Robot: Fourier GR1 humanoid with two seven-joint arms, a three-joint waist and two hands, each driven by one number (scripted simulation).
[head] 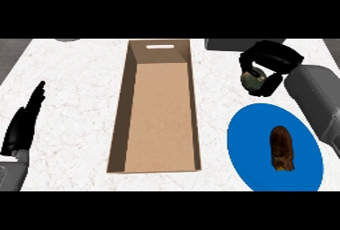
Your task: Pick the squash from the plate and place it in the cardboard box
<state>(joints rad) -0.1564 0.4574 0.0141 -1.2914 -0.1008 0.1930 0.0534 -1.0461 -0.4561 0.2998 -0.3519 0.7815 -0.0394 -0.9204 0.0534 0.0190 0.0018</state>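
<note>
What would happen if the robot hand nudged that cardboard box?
It would probably slide rather than tip: the cardboard box has a long base flat on the counter. It looks empty, so likely light, and its thin walls might flex.

The right hand (267, 67) is hovering over the counter (73, 90), curling round the squash (253, 79). Just nearer than this hand, the plate (252, 148) is lying with an oblong item (281, 148) on it. To the hand's left, the cardboard box (159, 112) is sitting lengthwise. Far left of it, beyond the box, the left hand (23, 121) is resting, fingers straight.
</note>
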